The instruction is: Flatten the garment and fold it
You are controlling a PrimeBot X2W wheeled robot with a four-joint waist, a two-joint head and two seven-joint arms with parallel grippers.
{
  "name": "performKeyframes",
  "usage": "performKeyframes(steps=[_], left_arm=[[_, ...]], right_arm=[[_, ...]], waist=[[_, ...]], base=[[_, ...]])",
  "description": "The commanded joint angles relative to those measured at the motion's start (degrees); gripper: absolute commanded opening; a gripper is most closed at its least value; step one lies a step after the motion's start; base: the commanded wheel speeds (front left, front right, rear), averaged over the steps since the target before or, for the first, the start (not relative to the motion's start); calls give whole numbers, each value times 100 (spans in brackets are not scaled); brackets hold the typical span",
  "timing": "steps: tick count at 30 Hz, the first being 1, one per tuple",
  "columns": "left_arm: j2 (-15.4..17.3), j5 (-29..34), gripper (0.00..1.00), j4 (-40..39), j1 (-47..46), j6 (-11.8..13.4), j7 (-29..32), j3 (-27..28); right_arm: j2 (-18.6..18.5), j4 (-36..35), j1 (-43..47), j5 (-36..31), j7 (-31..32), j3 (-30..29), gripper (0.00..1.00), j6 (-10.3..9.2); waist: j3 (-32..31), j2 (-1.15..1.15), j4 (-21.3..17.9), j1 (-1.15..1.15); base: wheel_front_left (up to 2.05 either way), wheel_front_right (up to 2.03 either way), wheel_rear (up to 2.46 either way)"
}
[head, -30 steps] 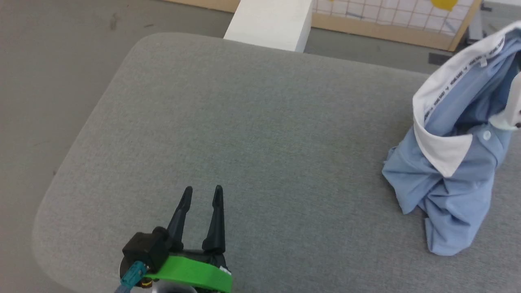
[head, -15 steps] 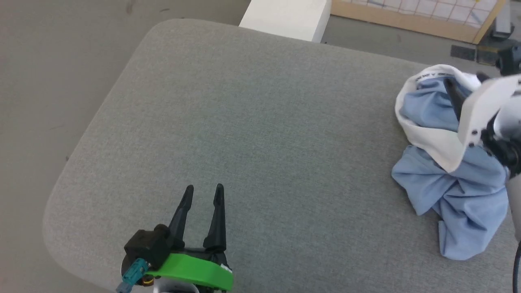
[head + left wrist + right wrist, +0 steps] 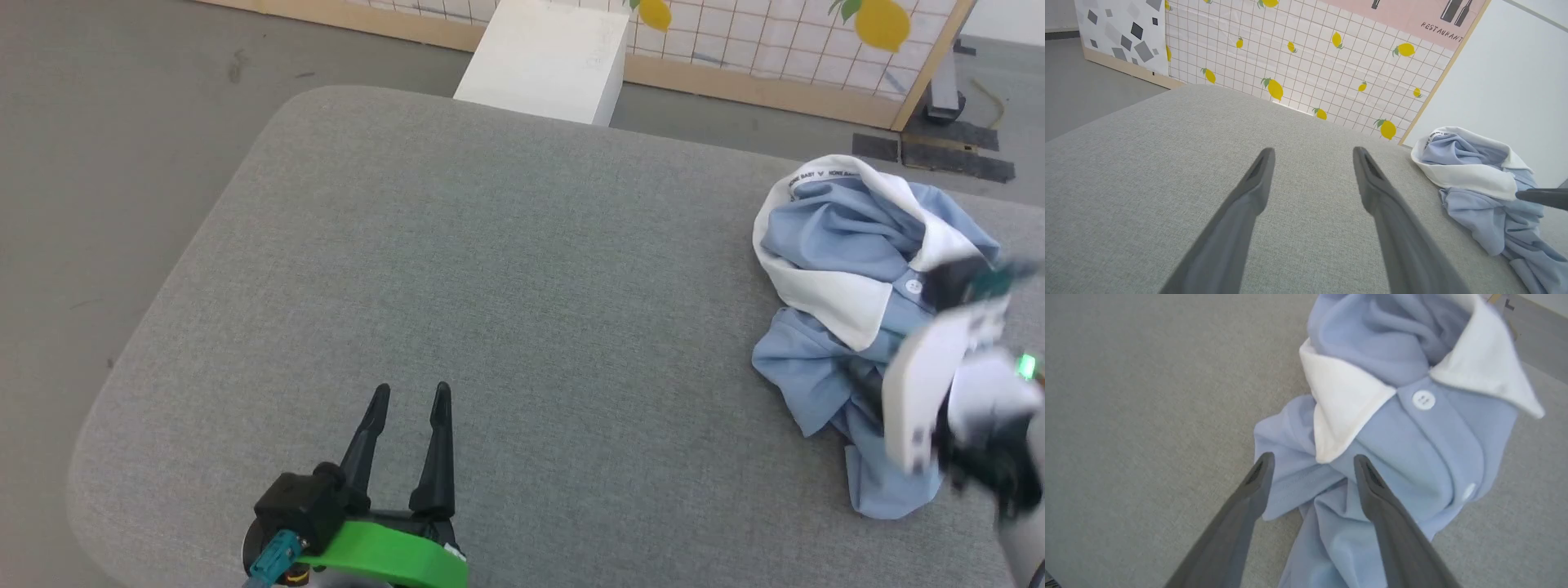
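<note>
- The right gripper (image 3: 1313, 458) has its fingers spread and holds nothing. It is poised just above the garment (image 3: 1400, 449), tips flanking a white collar (image 3: 1339, 396) point, and is judged to be choosing a hold for lifting and spreading.
- The garment lies in a crumpled heap at the right of the grey cushion (image 3: 490, 245). Flattening is not yet achieved and no fold is made.
- The left gripper (image 3: 411, 392) is parted and empty at near left, well apart from the heap, which leaves room for spreading.

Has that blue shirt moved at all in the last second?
Yes. The shirt has slumped: its white collar, earlier raised past the grey cushion's far edge, now lies lower, inside that edge.
</note>
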Motion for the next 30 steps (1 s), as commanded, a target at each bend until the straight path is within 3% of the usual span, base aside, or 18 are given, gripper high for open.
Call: performKeyframes(steps=[1, 6, 11, 12, 13, 14, 21, 26, 30], left_arm=[[-13, 93, 100, -5, 46, -40, -22, 7], [-13, 96, 100, 11, -3, -74, -22, -22], [-13, 97, 100, 56, -56, -93, -22, -58], [-13, 97, 100, 62, -62, -93, -22, -57], [-13, 100, 100, 65, -65, -90, -22, -48], [-13, 99, 100, 64, -64, -84, -22, -36], [-13, 101, 100, 84, 4, -51, -22, 45], [-13, 58, 100, 82, -11, -70, -22, 12], [-13, -1, 100, 67, -34, -55, -22, -72]], right_arm=[[-13, -63, 168, -5, 72, 26, 100, -9], [103, 95, 597, -201, -49, -83, 100, -9], [351, 735, 552, -607, -497, -265, 100, -9], [402, 849, 518, -659, -557, -291, 71, -9], [448, 963, 462, -734, -639, -295, 19, -9], [480, 1038, 411, -776, -705, -285, 0, -9], [521, 921, -172, -627, -1012, 83, 0, -9], [592, 220, -654, -111, -711, 614, 0, -9], [907, -269, -808, 387, -426, 1273, 0, -9]], waist=[[37, 0, 36, 0], [132, 0, 152, 0], [184, 0, 298, 0], [184, 0, 320, 0], [181, 0, 340, 0], [178, 0, 351, 0], [41, 0, 272, 0], [-44, 0, 207, 0], [-32, 0, 238, 0]], base=[[0, 0, 0], [0, 0, 0], [0, 0, 0], [0, 0, 0], [0, 0, 0], [0, 0, 0], [0, 0, 0], [0, 0, 0], [0, 0, 0]])
